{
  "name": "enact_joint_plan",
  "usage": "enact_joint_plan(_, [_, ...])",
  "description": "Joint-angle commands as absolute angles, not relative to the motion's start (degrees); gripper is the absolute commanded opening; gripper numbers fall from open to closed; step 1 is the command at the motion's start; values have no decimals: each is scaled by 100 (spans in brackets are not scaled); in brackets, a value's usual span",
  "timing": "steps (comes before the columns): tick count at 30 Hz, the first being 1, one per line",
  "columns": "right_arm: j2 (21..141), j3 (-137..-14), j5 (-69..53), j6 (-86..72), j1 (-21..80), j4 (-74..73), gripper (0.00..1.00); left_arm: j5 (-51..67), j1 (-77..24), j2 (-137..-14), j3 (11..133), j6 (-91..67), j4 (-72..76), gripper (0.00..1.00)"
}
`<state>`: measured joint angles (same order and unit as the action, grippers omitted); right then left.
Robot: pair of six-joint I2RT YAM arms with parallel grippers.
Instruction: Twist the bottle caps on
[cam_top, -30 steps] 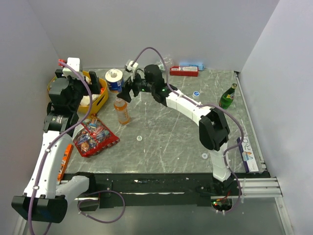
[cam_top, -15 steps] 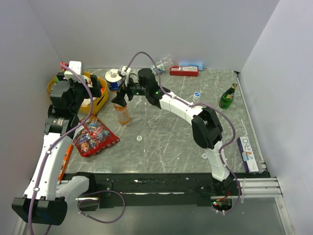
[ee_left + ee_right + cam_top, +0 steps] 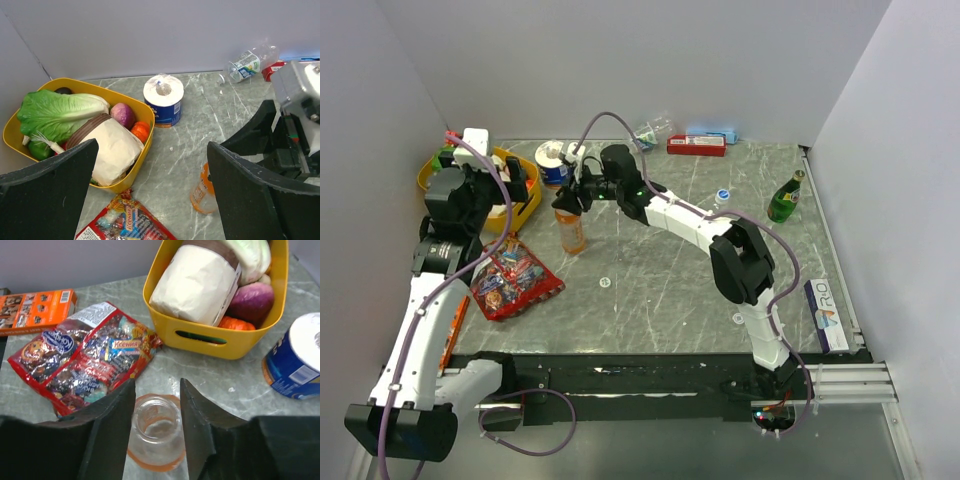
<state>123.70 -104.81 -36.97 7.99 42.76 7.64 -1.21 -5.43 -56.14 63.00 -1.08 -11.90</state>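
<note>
The bottle of orange drink (image 3: 571, 232) stands upright left of the table's middle, its mouth open and uncapped (image 3: 156, 427). My right gripper (image 3: 565, 200) reaches over it from the right, and its fingers (image 3: 120, 410) press on both sides of the neck. The left wrist view shows the bottle's lower part (image 3: 204, 192). My left gripper (image 3: 505, 178) hangs open over the yellow basket's near side with nothing between its fingers (image 3: 152, 150). A small white bottle with a blue top stands to the right. The water bottle (image 3: 655, 130) lies on its side by the back wall.
A yellow basket (image 3: 528, 205) of groceries sits at the back left, a blue-wrapped paper roll (image 3: 552, 163) behind the orange bottle. A candy bag (image 3: 510, 280) and an orange box (image 3: 455, 325) lie left. A green glass bottle (image 3: 785, 198) stands right, a red box (image 3: 696, 145) at the back.
My right gripper swung left onto the orange drink bottle and closed from wide open onto its neck. The left arm has barely moved.
</note>
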Motion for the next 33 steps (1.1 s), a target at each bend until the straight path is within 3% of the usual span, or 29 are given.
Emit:
enact_joint_plan(1, [12410, -10433, -3876, 879, 4289, 923, 39, -44, -527, -5414, 6337, -70, -1143, 96])
enact_joint_plan(8, [11682, -10398, -4060, 914, 4071, 388, 10, 604, -501, -5475, 6214, 219, -1046, 96])
enact_joint_plan(13, [10523, -10467, -4612, 905, 3376, -761, 0, 2912, -501, -6011, 6170, 728, -1020, 96])
enact_joint_plan(18, [10161, -11169, -5676, 721, 2594, -1923, 0, 5059, -501, -6669, 6187, 1361, -1019, 96])
enact_joint_plan(21, [9801, -10874, -5880, 615, 2365, -1987, 0, 6353, -545, -7222, 6538, 1653, -1099, 96])
enact_joint_plan(26, [9404, -10687, -5906, 581, 2364, -1916, 0, 6496, -1167, -7804, 7198, 1530, -1073, 96])
enact_joint_plan(33, [9554, -10995, -6214, -191, 2364, -1346, 0, 6073, -1898, -8156, 7146, 677, -44, 96])
